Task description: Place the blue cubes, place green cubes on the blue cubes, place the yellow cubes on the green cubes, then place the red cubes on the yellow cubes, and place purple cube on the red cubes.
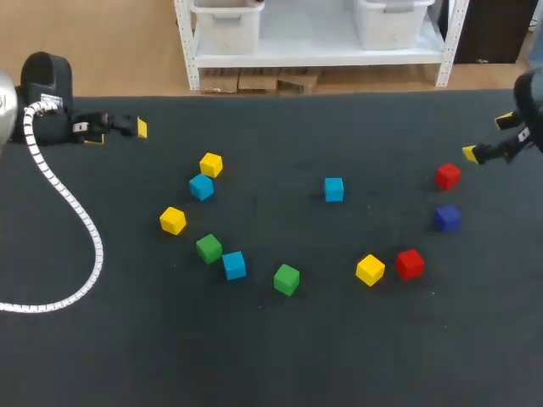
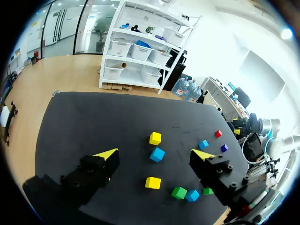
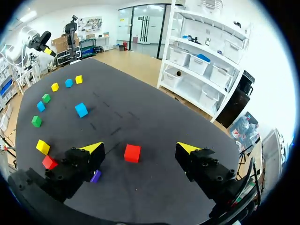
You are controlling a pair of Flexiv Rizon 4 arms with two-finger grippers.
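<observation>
Three blue cubes lie apart on the black table: one beside a yellow cube, one next to a green cube, one alone in the middle. Another green cube and yellow cubes also lie loose. Red cubes and the purple cube sit at the right. My left gripper hangs open and empty at the far left. My right gripper stands open and empty above a red cube.
A ribbed white cable loops from the left arm across the table's left side. All cubes stand singly, none stacked.
</observation>
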